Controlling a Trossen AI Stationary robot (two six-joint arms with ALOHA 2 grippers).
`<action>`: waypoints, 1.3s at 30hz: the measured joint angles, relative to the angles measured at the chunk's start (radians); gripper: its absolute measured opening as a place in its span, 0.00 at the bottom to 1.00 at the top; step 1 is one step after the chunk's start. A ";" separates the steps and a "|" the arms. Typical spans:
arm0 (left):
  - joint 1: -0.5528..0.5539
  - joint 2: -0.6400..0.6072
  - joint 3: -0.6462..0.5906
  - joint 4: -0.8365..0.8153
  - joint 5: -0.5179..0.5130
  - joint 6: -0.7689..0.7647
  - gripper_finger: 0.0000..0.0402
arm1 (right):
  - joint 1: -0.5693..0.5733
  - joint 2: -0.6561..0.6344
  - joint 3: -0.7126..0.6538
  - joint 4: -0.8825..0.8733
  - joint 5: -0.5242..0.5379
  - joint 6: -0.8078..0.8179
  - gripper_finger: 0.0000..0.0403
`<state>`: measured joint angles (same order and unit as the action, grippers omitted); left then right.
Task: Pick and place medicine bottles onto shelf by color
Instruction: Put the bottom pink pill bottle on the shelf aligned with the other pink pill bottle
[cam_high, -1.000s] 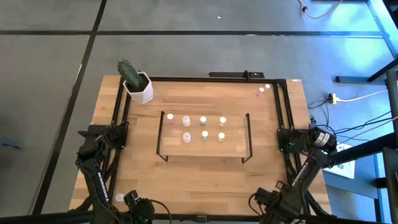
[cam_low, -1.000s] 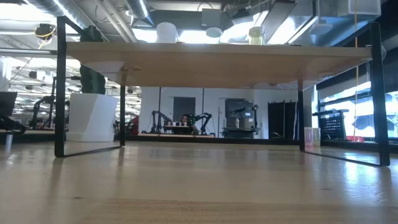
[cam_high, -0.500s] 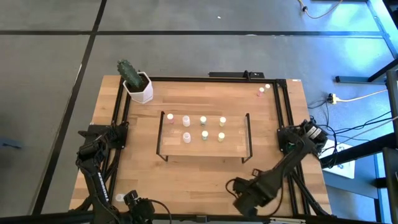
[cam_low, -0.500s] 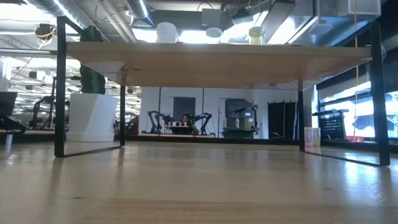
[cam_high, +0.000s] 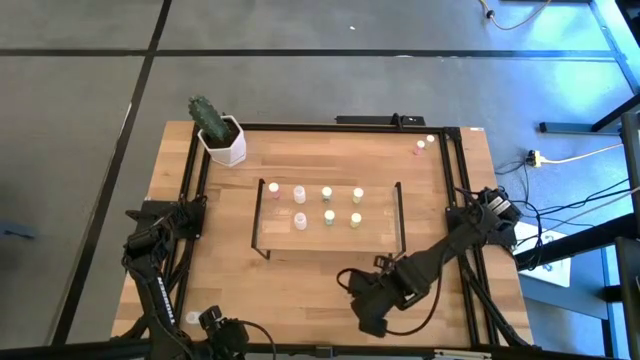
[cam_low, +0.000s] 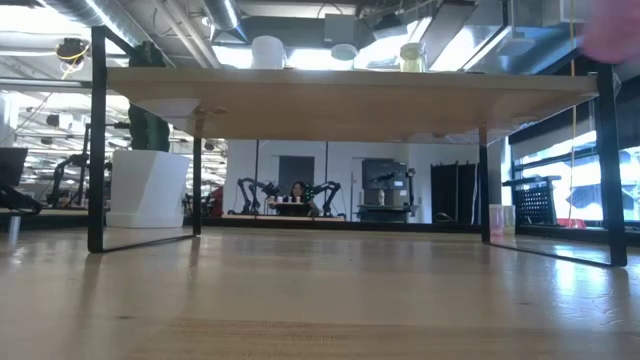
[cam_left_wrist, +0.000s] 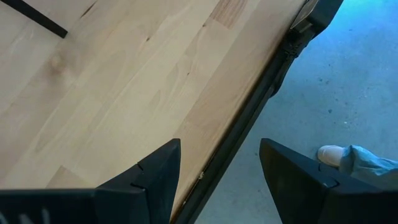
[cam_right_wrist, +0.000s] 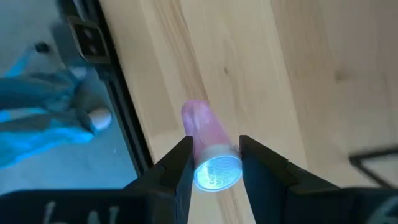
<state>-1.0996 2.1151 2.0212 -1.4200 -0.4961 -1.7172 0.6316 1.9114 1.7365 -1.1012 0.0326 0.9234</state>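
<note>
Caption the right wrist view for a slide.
Right gripper shut on a pink medicine bottle, carried above the wooden tabletop.

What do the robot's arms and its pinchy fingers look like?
Both arms are dark, almost black, built from chunky jointed pieces with thin black cables looping alongside. The left arm sits by the table's left edge, the right arm reaches in from the right. Each ends in a gripper with two flat, wedge-shaped black fingers: the left gripper and the right gripper.
</note>
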 joint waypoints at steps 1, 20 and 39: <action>0.000 0.000 0.000 0.000 0.000 0.000 0.53 | -0.002 0.000 0.000 0.020 0.007 -0.012 0.29; 0.001 0.000 0.000 0.000 0.000 0.000 0.53 | -0.008 0.115 -0.001 0.129 0.102 -0.146 0.29; 0.055 0.000 0.000 0.000 -0.064 0.002 0.53 | -0.012 0.193 -0.001 0.034 0.016 -0.094 0.29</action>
<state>-1.0446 2.1151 2.0212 -1.4200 -0.5599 -1.7157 0.6201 2.1040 1.7355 -1.0672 0.0483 0.8291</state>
